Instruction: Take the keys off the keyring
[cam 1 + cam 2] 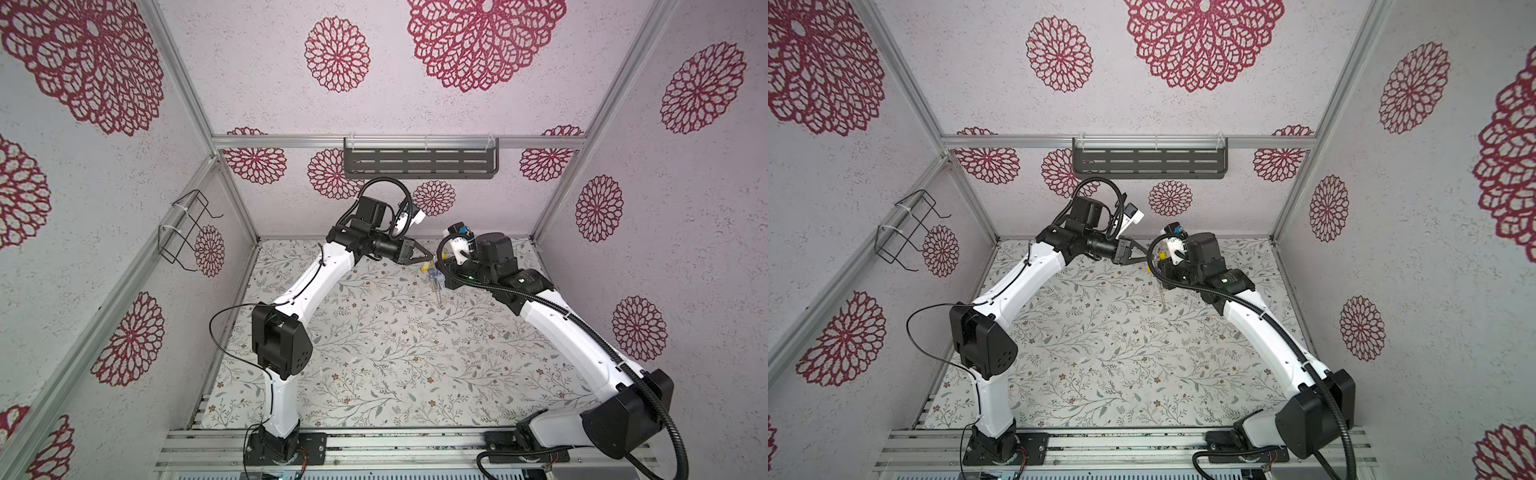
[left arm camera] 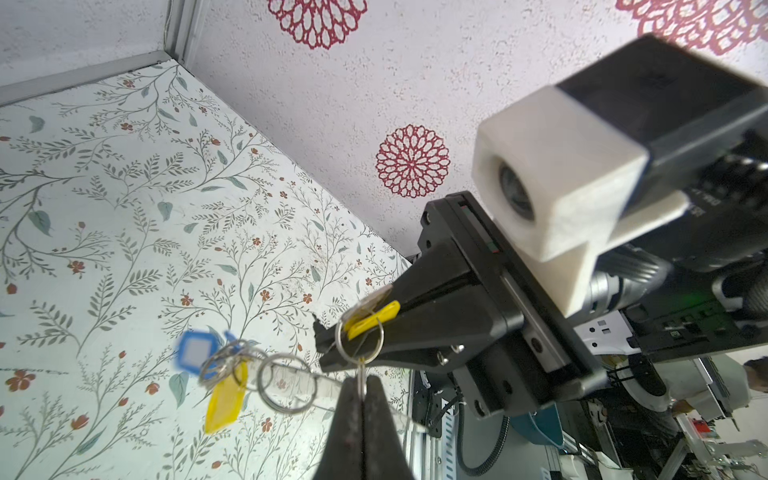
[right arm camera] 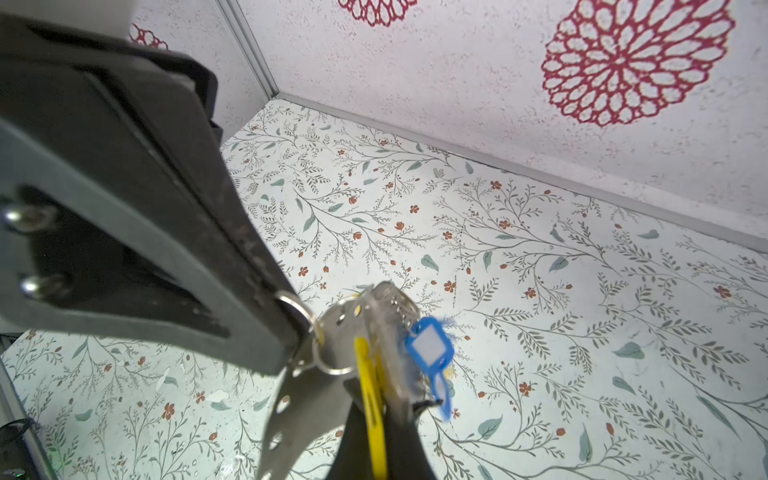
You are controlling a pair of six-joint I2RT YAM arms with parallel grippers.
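Left end effector [image 2: 360, 384] was closed on a small metal loop [image 2: 359, 340]. Right end effector [image 3: 376, 419] gripped a yellow key tag [image 3: 365, 374], above the surface [image 3: 540, 291].

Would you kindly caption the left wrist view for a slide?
Left gripper pinches the small metal ring of a yellow key tag held by the right gripper; a blue tag dangles nearby, blurred.

In both top views the keys [image 1: 434, 277] are too small to count, and in a top view the right arm [image 1: 1258, 320] hides most of them. From the left wrist, a blue tag [image 2: 194, 351] and a yellow tag [image 2: 226, 399] hang blurred, and the left gripper [image 2: 360, 376] is cut by the bottom edge. From the right wrist, a grey metal piece [image 3: 286, 411], seemingly perforated, blurs off the edge.
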